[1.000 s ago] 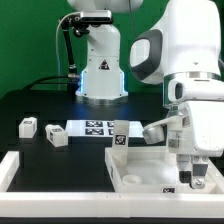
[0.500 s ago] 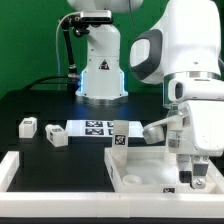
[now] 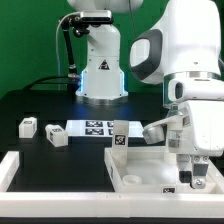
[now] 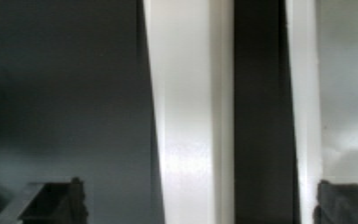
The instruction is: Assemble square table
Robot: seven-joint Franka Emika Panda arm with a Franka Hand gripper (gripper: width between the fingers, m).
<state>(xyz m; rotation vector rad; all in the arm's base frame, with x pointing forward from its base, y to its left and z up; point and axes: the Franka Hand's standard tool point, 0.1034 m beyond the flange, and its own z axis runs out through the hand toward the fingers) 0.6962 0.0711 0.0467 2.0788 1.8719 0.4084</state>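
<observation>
The square table top [image 3: 132,166] is a white tray with a raised rim, lying at the front right of the exterior view. Two white tagged legs [image 3: 28,126] [image 3: 56,136] lie on the exterior view's left. A third tagged leg [image 3: 118,139] stands at the tray's far corner. Another white block [image 3: 152,131] lies beside the arm's wrist. My gripper [image 3: 190,176] hangs over the tray's right side. In the wrist view the gripper [image 4: 204,205] is open, its dark fingertips [image 4: 60,200] far apart, with a white rim strip [image 4: 190,110] running between them, not gripped.
The marker board [image 3: 90,127] lies behind the tray, in front of the robot base [image 3: 100,75]. A long white L-shaped rail [image 3: 14,168] borders the front left. The big white arm [image 3: 195,70] fills the exterior view's right.
</observation>
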